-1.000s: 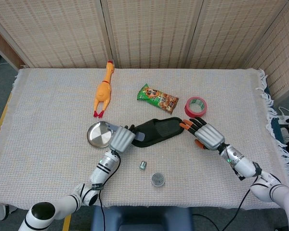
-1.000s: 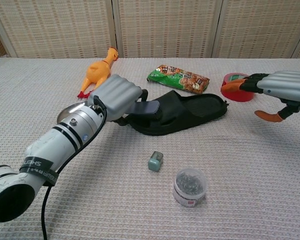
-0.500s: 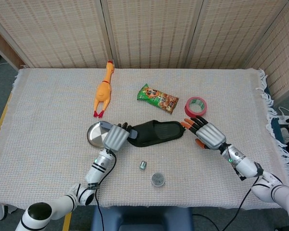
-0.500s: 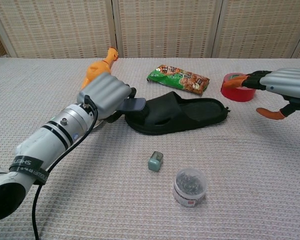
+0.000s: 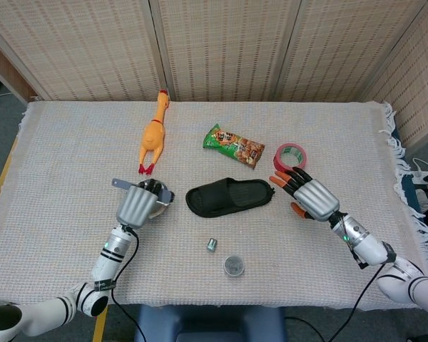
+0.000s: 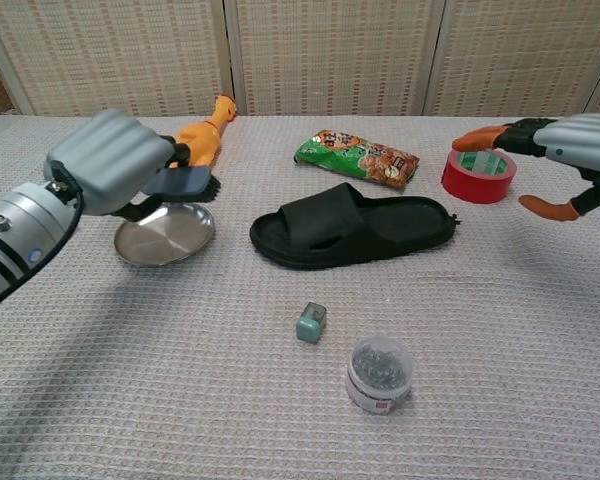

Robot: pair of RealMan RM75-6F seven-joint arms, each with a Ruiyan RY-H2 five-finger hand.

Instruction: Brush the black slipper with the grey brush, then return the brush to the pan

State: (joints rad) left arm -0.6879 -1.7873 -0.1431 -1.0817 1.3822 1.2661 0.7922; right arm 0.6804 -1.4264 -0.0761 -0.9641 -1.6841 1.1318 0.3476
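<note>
While gripping the grey brush (image 6: 180,181) in curled fingers, the left hand (image 6: 112,160) hovering over the pan (image 6: 165,236), at the left of the table (image 5: 71,142). Brush showing in the chest view as a flat grey slab with dark bristles at its far end, sticking out of the hand toward the right, held above the pan and not touching it. In the head view, same hand (image 5: 138,203) covering most of the pan (image 5: 162,202), with a thin grey end of the brush (image 5: 121,184) poking out to the left.

Black slipper (image 5: 230,197) lying flat near the middle of the table, just right of the pan, apart from both hands. Right hand (image 5: 310,197) hanging beside the slipper's right end, fingers spread and holding nothing, orange fingertips (image 6: 483,137) reaching out beside the red tape roll (image 6: 479,173).

Lying farther back: rubber chicken (image 5: 154,134) and snack packet (image 5: 233,144). Sitting nearer the front edge: small green block (image 6: 311,322) and round clear tub (image 6: 379,373).
</note>
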